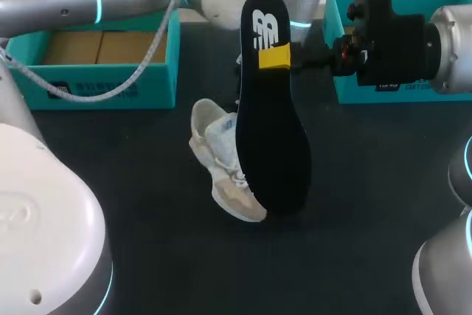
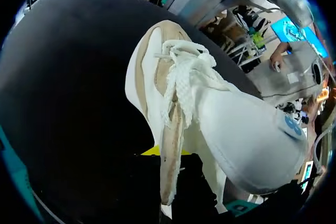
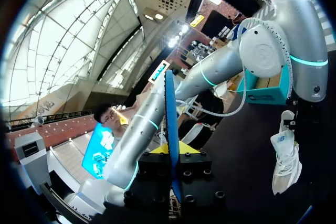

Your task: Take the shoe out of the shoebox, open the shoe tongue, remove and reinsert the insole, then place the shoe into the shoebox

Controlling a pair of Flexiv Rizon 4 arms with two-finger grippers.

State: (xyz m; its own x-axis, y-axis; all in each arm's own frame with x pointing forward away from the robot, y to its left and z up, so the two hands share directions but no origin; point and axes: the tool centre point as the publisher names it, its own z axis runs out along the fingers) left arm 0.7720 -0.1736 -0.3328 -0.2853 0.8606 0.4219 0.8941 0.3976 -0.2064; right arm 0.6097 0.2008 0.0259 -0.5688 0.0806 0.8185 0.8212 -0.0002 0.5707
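Over the middle of the surface (image 1: 110, 153) your right tool (image 3: 171, 150) is clamped on the black insole (image 1: 273, 138), holding it upright and clear of the shoe. Your left tool (image 3: 288, 125) grips the white-and-beige sneaker (image 1: 221, 160) at its top end, toe hanging down by the insole's lower end; can't tell if the toe touches the surface. Teal shoebox (image 1: 103, 90) sits well apart behind, open. By my read: shoe out, tongue opened, insole removed. You've got reinserting the insole and boxing the shoe left
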